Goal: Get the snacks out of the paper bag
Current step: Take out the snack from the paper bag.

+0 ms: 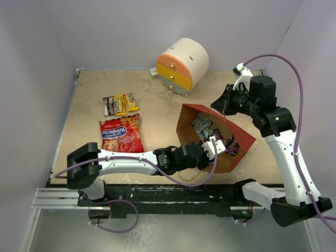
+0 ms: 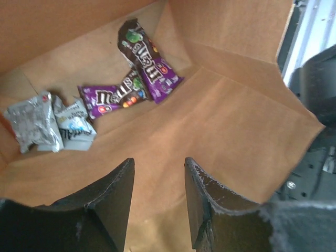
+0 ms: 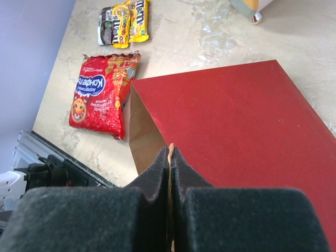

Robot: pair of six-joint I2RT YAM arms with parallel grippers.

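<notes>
At the near edge of the table (image 1: 157, 102) we are stretching our left arm to the right. Our left gripper (image 1: 214, 147) (image 2: 157, 178) is hanging in the mouth of the paper bag (image 1: 244, 139) (image 2: 236, 131) (image 3: 231, 115), just inside its near rim. Its fingers are standing apart with nothing between them, and they are touching no packet.

The paper bag is resting right of the table's middle, red outside and brown inside. It is tilted so that its opening is facing up and to the left. Deeper inside, on the brown paper, the purple candy packets (image 1: 231, 145) (image 2: 107, 98) are lying partly over one another. Just beside them, the two silver foil packets (image 1: 201, 125) (image 2: 32, 124) are lying crumpled and touching each other.

At the bag's far right rim our right gripper (image 1: 224, 103) (image 3: 170, 155) is pinching the paper edge. Its fingers are pressing together on it, and the mouth is gaping wide.

Left of the bag, near it but apart, the red crisp packet (image 1: 121, 135) (image 3: 102, 92) is lying flat on the table. Farther back on the left, the yellow and brown candy packets (image 1: 121, 104) (image 3: 123, 21) are lying side by side, touching. At the far edge, the round white cabinet (image 1: 184, 65) with orange and yellow drawers is standing close behind the paper bag.
</notes>
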